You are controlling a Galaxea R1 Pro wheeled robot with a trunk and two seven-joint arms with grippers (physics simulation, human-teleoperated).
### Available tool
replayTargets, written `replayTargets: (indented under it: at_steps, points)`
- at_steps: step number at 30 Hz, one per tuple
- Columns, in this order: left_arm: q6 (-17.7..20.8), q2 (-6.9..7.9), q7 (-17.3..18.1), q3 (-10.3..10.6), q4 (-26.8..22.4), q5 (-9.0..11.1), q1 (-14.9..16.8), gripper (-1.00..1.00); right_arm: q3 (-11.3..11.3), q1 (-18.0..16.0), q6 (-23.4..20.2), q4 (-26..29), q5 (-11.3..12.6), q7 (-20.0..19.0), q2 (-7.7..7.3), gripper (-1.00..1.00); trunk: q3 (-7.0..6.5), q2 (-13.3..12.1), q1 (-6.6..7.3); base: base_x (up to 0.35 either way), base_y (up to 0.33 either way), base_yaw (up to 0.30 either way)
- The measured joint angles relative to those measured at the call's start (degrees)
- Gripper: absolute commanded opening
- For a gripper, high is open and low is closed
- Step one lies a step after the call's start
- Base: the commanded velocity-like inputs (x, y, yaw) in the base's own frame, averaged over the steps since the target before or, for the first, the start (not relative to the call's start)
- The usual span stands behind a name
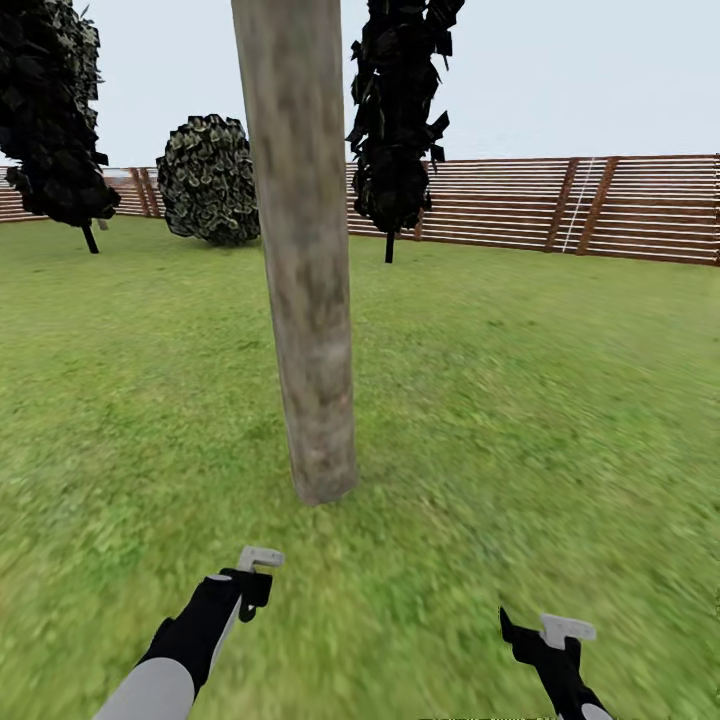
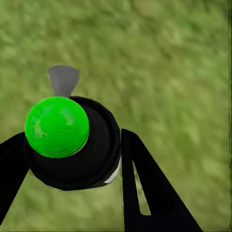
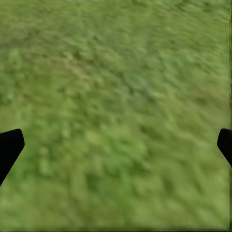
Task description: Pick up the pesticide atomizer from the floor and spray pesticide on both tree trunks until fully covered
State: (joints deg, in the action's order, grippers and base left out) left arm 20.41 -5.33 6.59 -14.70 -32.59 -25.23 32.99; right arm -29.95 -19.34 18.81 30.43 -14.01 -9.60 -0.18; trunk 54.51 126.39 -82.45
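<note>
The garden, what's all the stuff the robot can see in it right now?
tree trunk: one, pale grey-brown, close ahead, centre.
black trees: two, dark leaves, thin black trunks, far left and behind the trunk.
bush: one, round, grey-green, by the fence.
fence: one, brown slats, along the back.
grass: green, everywhere underfoot.
pesticide atomizer: one, black with a green top, in the left hand.
left hand: shut on the atomizer, low left.
right hand: open, low right.

Two arms reach low and forward; left pincer [image 1: 250,578] clamped closed, right pincer [image 1: 545,632] spread wide.
</note>
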Motion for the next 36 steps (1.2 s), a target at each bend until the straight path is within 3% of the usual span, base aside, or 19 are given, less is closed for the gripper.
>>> replayTargets:
  at_steps: [3, 9, 16, 22, 36]
  points:
    - [0.4, 0.05, 0.3, -0.2, 0.0, 0.1, 0.0, -1.0, 0.0, 0.0, 0.0, 0.0, 0.0, 0.0, 0.01, 1.0, 0.0, 0.0, 0.0, 0.0, 0.0, -0.277]
    - [5.3, -0.03, 0.6, -0.1, -0.4, 0.3, 0.6, -1.0, 0.0, 0.0, 0.0, 0.0, -0.1, -0.1, 0.01, 1.0, 0.0, 0.0, 0.0, 0.118, 0.0, -0.213]
    - [8.6, 0.2, 7.4, 0.0, -0.5, 1.4, 1.4, -1.0, 0.1, 0.0, 0.0, 0.1, -0.1, -0.2, -0.06, 1.0, 0.0, 0.0, 0.0, 0.292, 0.04, -0.018]
    - [14.8, -0.02, 8.8, -0.2, -2.2, 1.4, 1.3, -1.0, 0.1, 0.0, 0.0, -1.5, -0.2, -0.2, -0.08, 1.0, 0.01, 0.0, 0.0, 0.135, 0.018, -0.001]
    - [14.4, 0.05, 8.7, -0.2, -2.3, 1.4, 1.3, -1.0, 0.1, 0.0, 0.0, -1.5, -0.1, -0.2, -0.08, 1.0, 0.0, 0.0, 0.0, 0.048, 0.0, 0.0]
